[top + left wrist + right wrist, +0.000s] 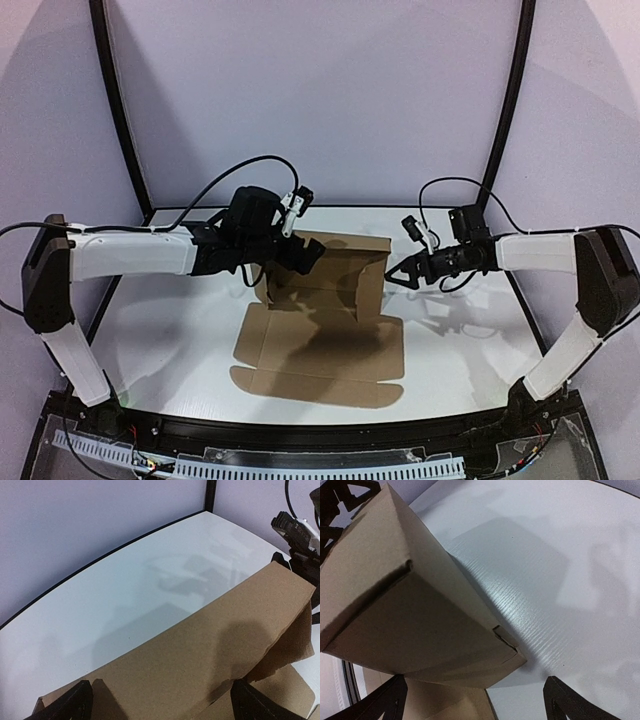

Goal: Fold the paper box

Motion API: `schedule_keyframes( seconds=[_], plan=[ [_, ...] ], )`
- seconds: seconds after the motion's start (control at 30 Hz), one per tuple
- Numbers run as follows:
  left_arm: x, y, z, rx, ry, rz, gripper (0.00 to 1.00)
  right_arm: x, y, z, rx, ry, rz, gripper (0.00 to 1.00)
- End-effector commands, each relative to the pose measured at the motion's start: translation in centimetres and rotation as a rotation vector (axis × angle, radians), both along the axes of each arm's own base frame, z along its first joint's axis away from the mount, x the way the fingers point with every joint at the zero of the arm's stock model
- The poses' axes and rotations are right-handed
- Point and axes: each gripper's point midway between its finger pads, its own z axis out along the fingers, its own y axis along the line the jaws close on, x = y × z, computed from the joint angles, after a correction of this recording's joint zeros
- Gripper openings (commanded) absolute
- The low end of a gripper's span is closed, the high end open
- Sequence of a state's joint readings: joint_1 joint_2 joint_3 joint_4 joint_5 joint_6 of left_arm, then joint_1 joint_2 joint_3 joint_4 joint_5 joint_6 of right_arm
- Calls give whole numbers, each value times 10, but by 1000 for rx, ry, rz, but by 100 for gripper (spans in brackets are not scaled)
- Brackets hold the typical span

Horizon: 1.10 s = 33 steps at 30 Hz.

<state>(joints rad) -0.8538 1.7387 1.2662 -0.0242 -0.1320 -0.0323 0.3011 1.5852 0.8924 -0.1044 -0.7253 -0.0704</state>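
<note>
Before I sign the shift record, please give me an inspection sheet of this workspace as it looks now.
Surface: white table with arm shadows.
Job's things: paper box partly folded; far walls raised, near lid flat.
Clutter: nothing seen.
Grippers: left gripper open at box's left end; right gripper open at its right wall.
Cables: black cables loop above both wrists.
Surroundings: pale lilac walls, black frame poles.
</note>
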Motion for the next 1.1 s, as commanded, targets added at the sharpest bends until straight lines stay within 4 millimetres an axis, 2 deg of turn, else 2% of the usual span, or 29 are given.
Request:
schedule_keyframes(
  seconds=[0.0, 0.2, 0.4, 0.5, 0.63, 0.83, 0.93, 1.07],
  plan=[
    [-65, 1, -97, 159, 317, -175, 97, -14, 25, 2, 60, -82, 54, 97],
    [-67, 4, -98, 169, 323, -176, 97, -25, 30, 8, 112, -163, 76, 97],
    [-66, 6, -98, 176, 317, -167, 97, -39, 34, -1, 104, -179, 102, 97],
    [-67, 6, -96, 170, 318, -173, 97, -24, 28, -4, 50, -199, 25, 95],
    [-69, 6, -95, 165, 319, -180, 97, 0, 20, 5, 28, -283, -123, 92],
    [-70, 3, -95, 156, 320, -197, 96, 14, 32, -1, -74, -435, -258, 88],
    [-70, 3, -95, 156, 317, -201, 96, 24, 28, 3, -36, -467, -362, 80],
    [-71, 5, -95, 164, 315, -197, 95, 28, 24, 1, -74, -490, -423, 69]
  ],
)
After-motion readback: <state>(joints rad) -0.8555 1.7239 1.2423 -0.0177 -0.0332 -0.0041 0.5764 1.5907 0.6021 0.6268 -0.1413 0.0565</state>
